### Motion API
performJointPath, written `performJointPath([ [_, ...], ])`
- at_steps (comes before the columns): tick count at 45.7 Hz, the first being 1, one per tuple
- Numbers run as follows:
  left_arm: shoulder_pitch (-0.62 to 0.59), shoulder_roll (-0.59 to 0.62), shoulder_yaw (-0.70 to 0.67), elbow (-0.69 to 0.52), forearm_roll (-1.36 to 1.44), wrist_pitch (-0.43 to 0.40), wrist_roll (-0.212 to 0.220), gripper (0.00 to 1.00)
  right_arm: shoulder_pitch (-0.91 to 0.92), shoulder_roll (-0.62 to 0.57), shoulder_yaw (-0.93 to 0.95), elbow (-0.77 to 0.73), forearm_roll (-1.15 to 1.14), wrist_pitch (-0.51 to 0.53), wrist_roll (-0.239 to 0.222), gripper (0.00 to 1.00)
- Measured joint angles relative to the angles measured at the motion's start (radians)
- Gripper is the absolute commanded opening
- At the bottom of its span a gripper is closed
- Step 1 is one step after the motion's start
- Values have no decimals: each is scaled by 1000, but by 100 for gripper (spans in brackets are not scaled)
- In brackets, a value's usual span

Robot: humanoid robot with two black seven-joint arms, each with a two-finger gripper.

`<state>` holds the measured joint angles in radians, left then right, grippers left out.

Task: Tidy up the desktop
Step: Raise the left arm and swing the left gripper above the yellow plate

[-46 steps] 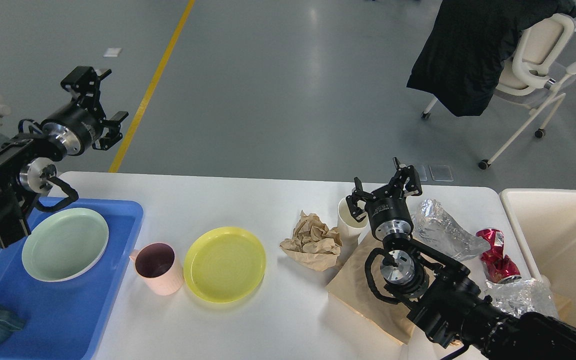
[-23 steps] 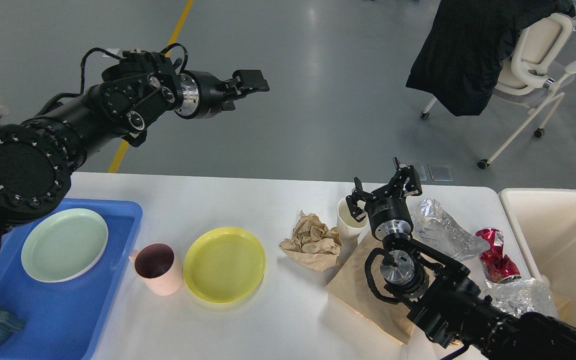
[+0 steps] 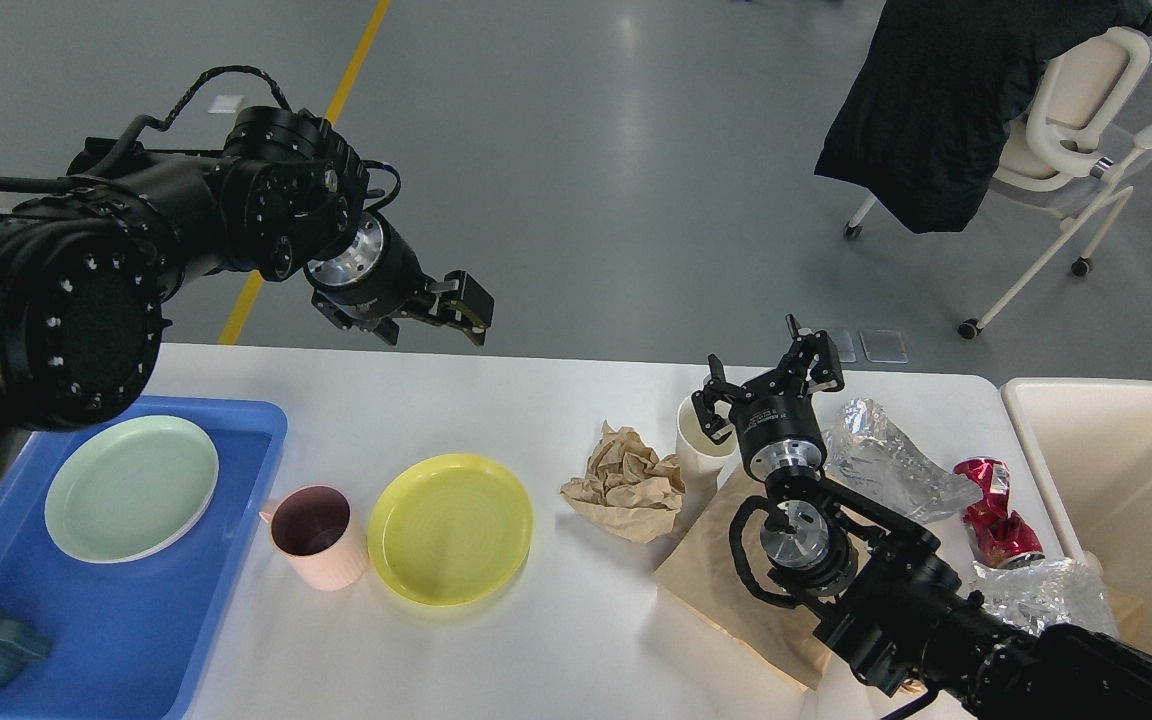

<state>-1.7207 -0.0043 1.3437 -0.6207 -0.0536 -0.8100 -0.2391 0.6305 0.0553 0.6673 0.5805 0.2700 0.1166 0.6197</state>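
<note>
Grey floor lies behind the white, matte worktop (image 3: 556, 400), which fills the lower view and is not yet tidy. We judge that we are reaching for dishes: our left claw (image 3: 451, 310) hangs above its far edge, fingers apart and empty. Next it must descend to the yellow plate (image 3: 451, 528) or pink cup (image 3: 314, 538) beside the blue tray (image 3: 236, 520). Our right claw (image 3: 768, 385) stands apart, empty, near the white cup (image 3: 698, 440).

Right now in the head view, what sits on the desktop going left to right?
blue tray → pink cup → yellow plate → crumpled brown paper → white cup → red crushed can
</note>
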Motion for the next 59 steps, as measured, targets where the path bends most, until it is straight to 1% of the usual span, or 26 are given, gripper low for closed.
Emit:
performJointPath([
  [6, -132, 21, -72, -335, 0, -1, -1, 100, 0, 0, 0, 0, 0, 0, 0, 100],
  [9, -171, 34, -84, -429, 0, -2, -1, 100, 0, 0, 0, 0, 0, 0, 0, 100],
  [11, -180, 38, -86, -453, 0, 3, -1, 100, 0, 0, 0, 0, 0, 0, 0, 100],
  [18, -186, 44, -87, -470, 0, 12, -1, 100, 0, 0, 0, 1, 0, 0, 0, 100],
  [48, -174, 32, -86, -471, 0, 12, -2, 100, 0, 0, 0, 2, 0, 0, 0, 100],
  [59, -173, 67, -86, -471, 0, 12, -2, 100, 0, 0, 0, 2, 0, 0, 0, 100],
])
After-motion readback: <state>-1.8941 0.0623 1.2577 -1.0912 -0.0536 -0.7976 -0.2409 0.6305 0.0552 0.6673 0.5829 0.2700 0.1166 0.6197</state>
